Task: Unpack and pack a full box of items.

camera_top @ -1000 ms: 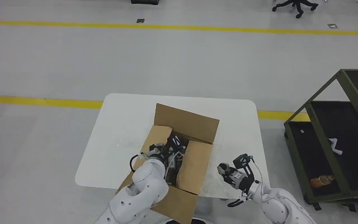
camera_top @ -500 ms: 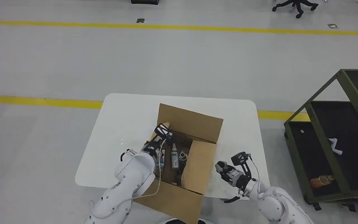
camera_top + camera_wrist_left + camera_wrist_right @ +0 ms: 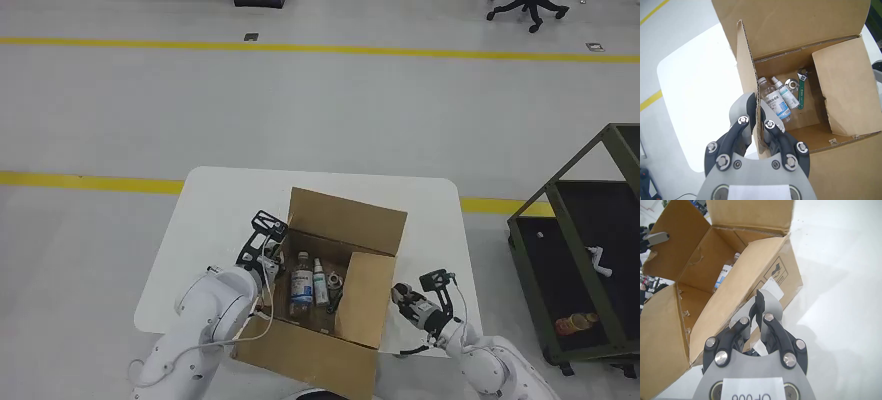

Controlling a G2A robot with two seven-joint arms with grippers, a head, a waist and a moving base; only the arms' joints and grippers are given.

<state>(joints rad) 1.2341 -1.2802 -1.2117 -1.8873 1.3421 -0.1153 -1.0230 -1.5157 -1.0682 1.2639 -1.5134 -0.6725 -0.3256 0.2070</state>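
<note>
1. While the table (image 3: 200, 220) spans the top view's lower centre, the open box (image 3: 350, 215) sits at its middle.
2. Left gripper (image 3: 756, 102) is clamped on the box's left flap (image 3: 745, 56).
3. Right gripper (image 3: 758, 298), closed and empty, hangs at the box's lower right.
4. Bottle (image 3: 775, 101), spray bottle (image 3: 786, 93), wrench (image 3: 800, 92) and flange (image 3: 791, 84) lie inside.
</note>
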